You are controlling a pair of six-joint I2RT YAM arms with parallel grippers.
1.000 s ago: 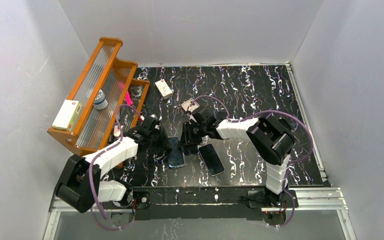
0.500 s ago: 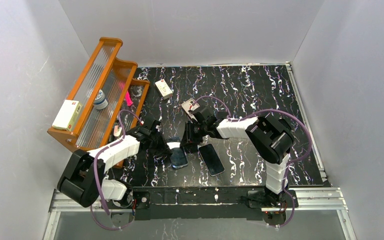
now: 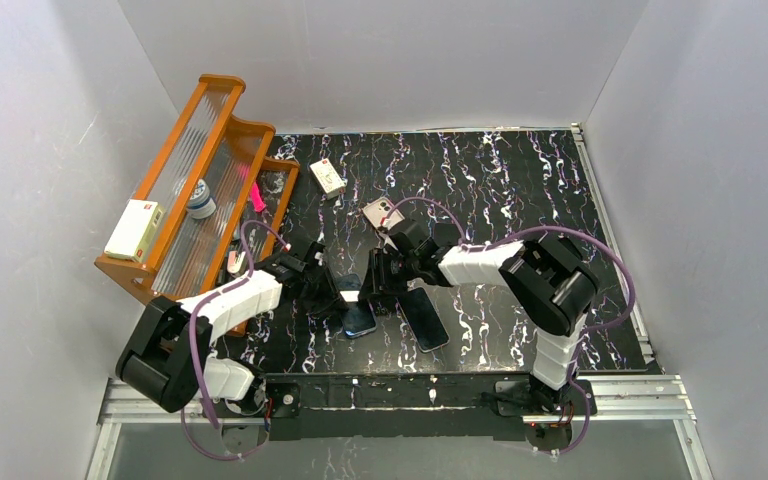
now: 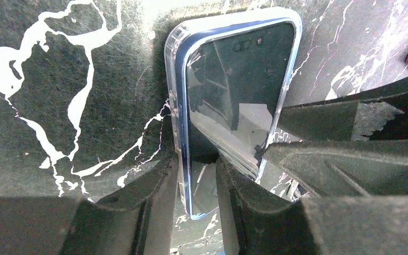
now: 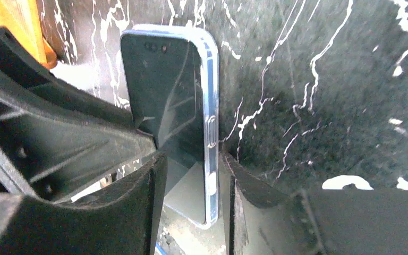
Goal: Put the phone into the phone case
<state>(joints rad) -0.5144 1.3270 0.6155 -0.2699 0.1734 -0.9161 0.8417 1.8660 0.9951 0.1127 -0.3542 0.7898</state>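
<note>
A dark phone (image 3: 360,318) with a blue frame sits in a clear case (image 4: 172,64) on the black marbled table, near the front centre. My left gripper (image 3: 338,300) is closing astride its left long edge; in the left wrist view (image 4: 197,164) one finger lies against the case edge and the other on the screen (image 4: 234,90). My right gripper (image 3: 378,292) is open astride the opposite, button-side edge (image 5: 191,159) of the phone (image 5: 164,90). The case rim (image 5: 211,79) wraps that edge. Each wrist view shows the other gripper close alongside.
A second dark phone (image 3: 423,318) lies just right of the grippers. A pink phone or case (image 3: 382,212) lies behind them, a small white box (image 3: 327,177) farther back. An orange wooden rack (image 3: 195,190) with small items stands at the left.
The left gripper has closed further at the cased phone, and the right has opened slightly. The phone has shifted slightly toward the front. The right arm moved only slightly.
</note>
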